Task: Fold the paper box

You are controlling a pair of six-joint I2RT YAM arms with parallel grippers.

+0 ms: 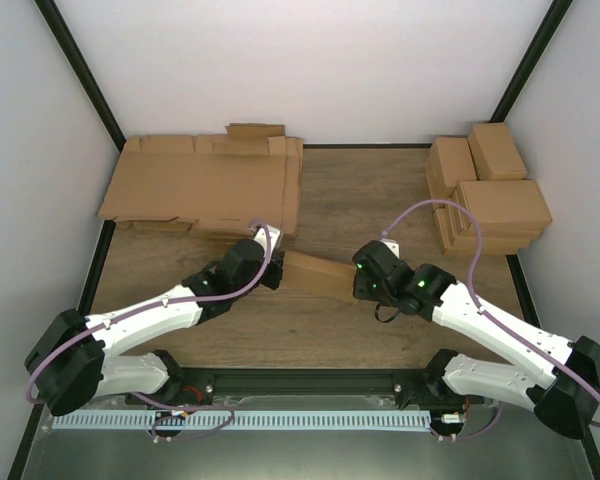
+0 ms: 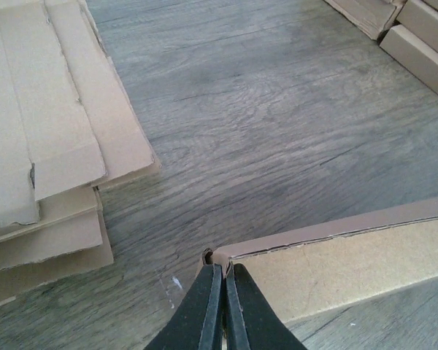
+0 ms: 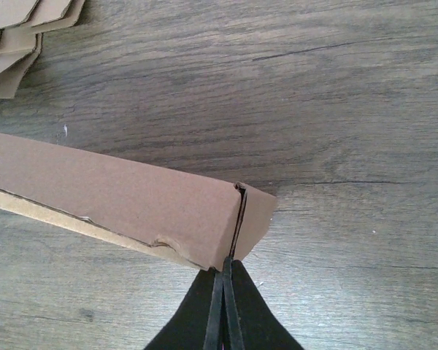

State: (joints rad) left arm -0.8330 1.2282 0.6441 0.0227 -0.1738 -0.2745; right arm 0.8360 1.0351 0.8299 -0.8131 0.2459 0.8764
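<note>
Paper box [image 1: 315,275] at the middle of the surface [image 1: 330,200], folding judged nearly complete.
The box already forms a long closed carton. The left jaws are pinched tight on its left end, the right jaws on its right corner flap. Likely remaining: seating the ends, then release. Flat sheets [image 1: 205,185] lie far left, finished boxes [image 1: 485,190] far right.

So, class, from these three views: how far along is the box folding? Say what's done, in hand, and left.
Done: the paper box is already a long, shallow folded shape, no flat sheet. In hand: the left tool and right tool each pinch one end, shut. Left: the end at the right tool shows a slightly open seam, so closing looks unfinished; it has not joined the finished boxes.
</note>
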